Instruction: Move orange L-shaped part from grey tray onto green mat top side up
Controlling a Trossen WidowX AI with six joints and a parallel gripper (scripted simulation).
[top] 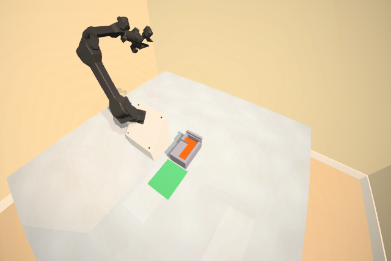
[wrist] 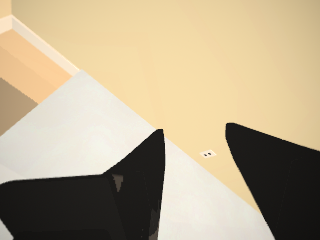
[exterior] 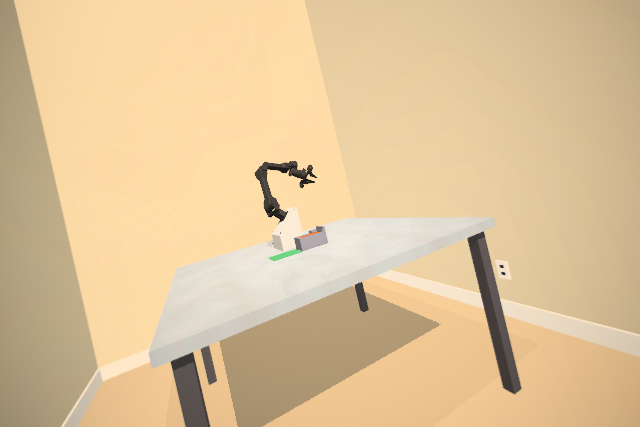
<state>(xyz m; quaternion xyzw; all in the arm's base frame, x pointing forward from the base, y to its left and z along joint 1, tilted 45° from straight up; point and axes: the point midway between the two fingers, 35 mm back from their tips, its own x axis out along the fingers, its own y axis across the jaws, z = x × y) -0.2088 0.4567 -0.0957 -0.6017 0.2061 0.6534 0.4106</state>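
The orange L-shaped part (top: 187, 148) lies flush in the pocket of the grey tray (top: 185, 163) (exterior: 311, 242) on the table; in the exterior view only a thin orange strip (exterior: 312, 231) of it shows above the tray wall. The green mat (top: 167, 180) (exterior: 284, 255) lies flat right beside the tray, on its near side, with nothing on it. My gripper (top: 143, 44) (exterior: 310, 176) (wrist: 194, 132) hangs high in the air, far above and behind the tray. Its fingers stand apart with nothing between them. The wrist view shows the far table corner and the wall.
The arm stands on a cream wedge-shaped base (top: 148, 134) (exterior: 287, 233) right behind the tray. The white table (top: 252, 157) ends at edges on the right and front. A wall socket (wrist: 208, 153) shows on the far wall.
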